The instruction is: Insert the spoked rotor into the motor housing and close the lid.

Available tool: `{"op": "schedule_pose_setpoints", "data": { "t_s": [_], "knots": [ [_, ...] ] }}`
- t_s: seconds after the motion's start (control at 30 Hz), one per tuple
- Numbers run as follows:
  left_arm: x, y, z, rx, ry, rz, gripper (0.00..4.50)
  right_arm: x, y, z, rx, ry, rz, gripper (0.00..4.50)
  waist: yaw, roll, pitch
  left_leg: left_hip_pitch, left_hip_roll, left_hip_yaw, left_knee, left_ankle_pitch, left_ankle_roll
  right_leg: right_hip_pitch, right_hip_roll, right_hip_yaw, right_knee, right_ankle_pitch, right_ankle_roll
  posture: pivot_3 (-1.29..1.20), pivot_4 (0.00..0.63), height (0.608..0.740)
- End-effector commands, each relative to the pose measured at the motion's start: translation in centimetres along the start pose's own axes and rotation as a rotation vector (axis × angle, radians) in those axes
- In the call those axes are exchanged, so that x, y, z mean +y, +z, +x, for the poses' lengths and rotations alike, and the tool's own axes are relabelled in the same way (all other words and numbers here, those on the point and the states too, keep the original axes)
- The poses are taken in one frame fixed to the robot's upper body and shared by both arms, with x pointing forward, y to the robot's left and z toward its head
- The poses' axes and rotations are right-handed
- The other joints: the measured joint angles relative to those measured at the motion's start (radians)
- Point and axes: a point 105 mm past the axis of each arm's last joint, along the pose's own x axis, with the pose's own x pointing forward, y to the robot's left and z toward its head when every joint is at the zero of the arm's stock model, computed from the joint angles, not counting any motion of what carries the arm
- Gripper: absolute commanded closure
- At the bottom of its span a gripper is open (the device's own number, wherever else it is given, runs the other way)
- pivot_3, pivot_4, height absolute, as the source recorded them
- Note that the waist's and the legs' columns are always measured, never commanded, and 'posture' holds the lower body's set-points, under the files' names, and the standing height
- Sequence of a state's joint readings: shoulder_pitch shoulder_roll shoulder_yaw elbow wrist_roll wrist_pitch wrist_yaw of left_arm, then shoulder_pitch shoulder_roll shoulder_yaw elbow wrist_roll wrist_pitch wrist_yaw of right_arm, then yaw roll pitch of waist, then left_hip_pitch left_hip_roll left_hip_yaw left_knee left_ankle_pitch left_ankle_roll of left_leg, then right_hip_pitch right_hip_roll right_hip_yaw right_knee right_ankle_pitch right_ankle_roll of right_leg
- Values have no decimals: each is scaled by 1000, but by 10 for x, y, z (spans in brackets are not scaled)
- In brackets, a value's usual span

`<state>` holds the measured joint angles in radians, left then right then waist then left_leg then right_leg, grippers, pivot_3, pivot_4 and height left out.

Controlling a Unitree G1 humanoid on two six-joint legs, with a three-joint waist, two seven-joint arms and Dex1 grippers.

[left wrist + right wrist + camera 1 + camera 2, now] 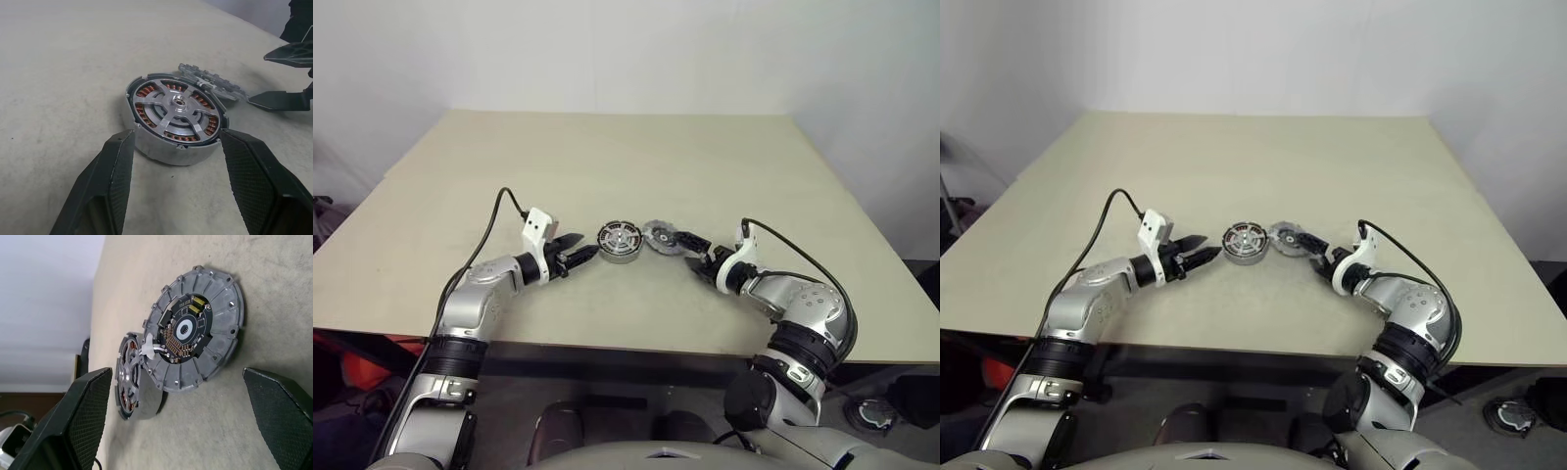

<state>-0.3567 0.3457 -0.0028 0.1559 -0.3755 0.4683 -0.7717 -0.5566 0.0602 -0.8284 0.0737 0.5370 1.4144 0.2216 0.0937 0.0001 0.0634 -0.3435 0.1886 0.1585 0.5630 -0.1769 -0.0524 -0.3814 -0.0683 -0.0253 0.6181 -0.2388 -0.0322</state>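
The motor housing [618,241] lies flat on the beige table [607,157]. The spoked rotor [178,105] sits inside it, and copper windings show between the silver spokes. On its right the lid [658,235], a grey ribbed disc with a small circuit board [188,330] in its middle, lies tilted with one edge against the housing. My left gripper [579,249] is open just left of the housing, and its fingers [115,166] flank the housing's near side. My right gripper [693,251] stands wide open just right of the lid, holding nothing.
The tabletop stretches bare behind and to both sides of the parts. Its front edge [636,350] runs close below both forearms. A black cable [494,220] loops up from my left wrist, and another one [803,257] arcs over my right forearm.
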Motion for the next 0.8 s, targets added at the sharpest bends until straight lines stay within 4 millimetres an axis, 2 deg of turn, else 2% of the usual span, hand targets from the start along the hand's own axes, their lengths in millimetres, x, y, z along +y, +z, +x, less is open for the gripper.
{"op": "schedule_pose_setpoints", "data": {
  "t_s": [0.03,0.47,0.67,0.8],
  "knots": [
    [1,12,-2,-29,10,39,1543,3,1,15,5,-9,-16,64,-1,0,0,1,0,0,0,0,0,-1,0,0,0,0,0,0,0,740],
    [2,12,0,-34,30,41,1543,25,21,50,-26,42,-128,64,-1,0,0,-1,0,0,0,0,0,-5,0,0,1,1,-2,0,0,740],
    [5,12,0,-34,42,47,1543,56,43,61,-97,143,-194,64,2,0,0,-9,0,4,0,-1,2,-11,0,-2,4,9,-14,0,0,740],
    [10,11,-3,-30,63,55,1543,89,47,61,-82,258,-231,64,2,0,0,-19,0,7,1,-4,8,-20,1,-4,4,8,-15,0,0,740]
  ]
}}
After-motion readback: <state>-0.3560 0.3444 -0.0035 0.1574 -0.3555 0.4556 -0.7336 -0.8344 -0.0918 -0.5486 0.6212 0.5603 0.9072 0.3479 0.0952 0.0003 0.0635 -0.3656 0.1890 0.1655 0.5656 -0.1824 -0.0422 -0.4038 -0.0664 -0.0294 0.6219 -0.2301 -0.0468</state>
